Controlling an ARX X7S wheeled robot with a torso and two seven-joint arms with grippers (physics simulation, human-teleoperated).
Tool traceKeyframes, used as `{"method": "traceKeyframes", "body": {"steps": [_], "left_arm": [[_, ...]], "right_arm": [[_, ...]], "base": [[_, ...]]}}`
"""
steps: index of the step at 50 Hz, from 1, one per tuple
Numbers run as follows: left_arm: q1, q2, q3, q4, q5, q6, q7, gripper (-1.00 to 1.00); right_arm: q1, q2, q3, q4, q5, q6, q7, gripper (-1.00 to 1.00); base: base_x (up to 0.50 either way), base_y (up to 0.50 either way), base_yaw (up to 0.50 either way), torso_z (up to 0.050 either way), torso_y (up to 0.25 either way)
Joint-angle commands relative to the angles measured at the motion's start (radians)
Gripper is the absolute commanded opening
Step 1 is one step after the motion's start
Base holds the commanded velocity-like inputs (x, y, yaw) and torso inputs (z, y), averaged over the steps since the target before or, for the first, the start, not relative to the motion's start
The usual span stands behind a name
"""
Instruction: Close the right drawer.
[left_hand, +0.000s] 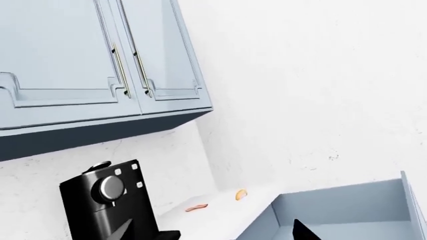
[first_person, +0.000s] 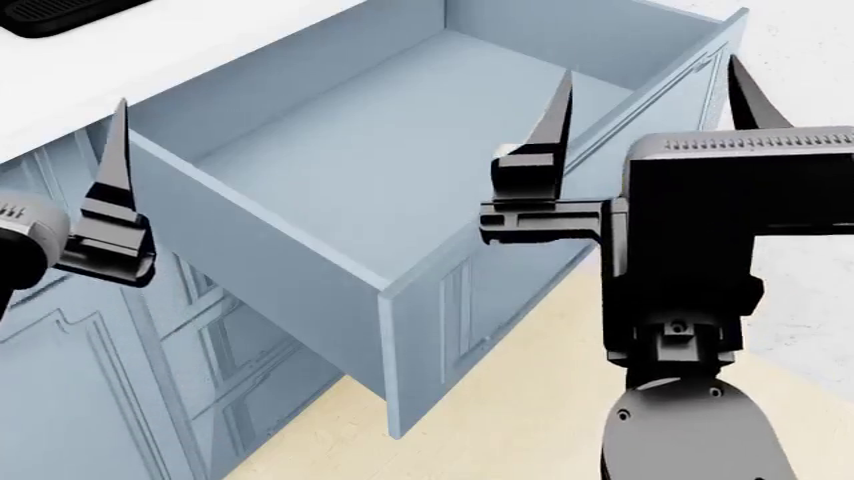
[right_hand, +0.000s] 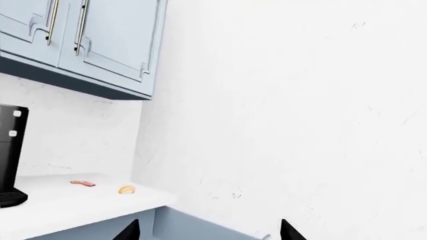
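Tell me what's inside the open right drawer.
The right drawer holds a small white object, mostly hidden behind the right gripper; otherwise only its plain blue-grey floor and walls show. The right gripper covers part of the front corner, so that bit cannot be checked.

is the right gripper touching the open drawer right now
Cannot tell. In the head view the right gripper straddles the front panel of the right drawer with its fingers spread, but no contact or gap shows plainly. The right wrist view doesn't settle it.

open right drawer (first_person: 400, 170) juts into the aisle; bare floor (first_person: 534, 400) beside it.
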Motion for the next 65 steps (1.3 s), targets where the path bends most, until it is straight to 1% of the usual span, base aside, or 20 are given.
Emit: {"method": "traceKeyframes", "body": {"steps": [1,8,16,19,27,36,44,51,58,65], "left_arm": [[-0.129,0.0,0.01,-0.018,-0.002,-0.058,0.018,1.0],[-0.175,-0.013,0.023,0.004,-0.003,-0.106,0.029,1.0],[-0.239,-0.03,-0.019,-0.001,-0.009,-0.151,0.025,1.0],[-0.265,-0.051,-0.025,-0.024,-0.004,-0.153,0.036,1.0],[-0.279,-0.093,-0.05,0.01,-0.006,-0.184,0.044,1.0],[-0.277,-0.109,-0.062,0.014,-0.004,-0.184,0.042,1.0],[-0.28,-0.117,-0.073,0.023,-0.007,-0.194,0.04,1.0],[-0.277,-0.115,-0.066,0.019,-0.005,-0.188,0.04,1.0],[-0.274,-0.117,-0.064,0.008,-0.004,-0.177,0.041,1.0],[-0.252,-0.117,-0.068,-0.006,-0.002,-0.155,0.036,1.0]], "right_arm": [[0.1,0.006,0.002,0.04,-0.007,0.031,0.002,1.0],[0.141,0.017,0.013,0.022,0.0,0.066,0.004,1.0],[0.159,0.031,0.023,0.003,0.006,0.082,0.002,1.0],[0.166,0.042,0.027,-0.008,0.008,0.093,0.0,1.0],[0.147,0.052,0.031,-0.029,0.012,0.098,0.002,1.0],[0.142,0.06,0.039,-0.025,0.012,0.096,0.006,1.0],[0.151,0.064,0.051,0.013,0.005,0.077,0.012,1.0],[0.199,0.058,0.044,0.122,-0.015,0.036,0.012,1.0],[0.244,0.061,0.033,0.184,-0.034,0.02,0.013,1.0],[0.242,0.063,0.03,0.244,-0.06,-0.004,0.035,1.0]], "base": [[0.0,0.0,0.0,0.0,0.0],[0.0,0.0,0.0,0.0,0.0],[0.0,0.0,0.0,0.0,0.0],[0.0,0.0,0.0,0.0,0.0],[0.0,0.0,0.0,0.0,0.0],[0.0,0.0,0.0,0.0,0.0],[0.0,0.0,0.0,0.0,0.0],[0.0,0.0,0.0,0.0,0.0],[0.0,0.0,0.0,0.0,0.0],[0.0,0.0,0.0,0.0,0.0]]}}
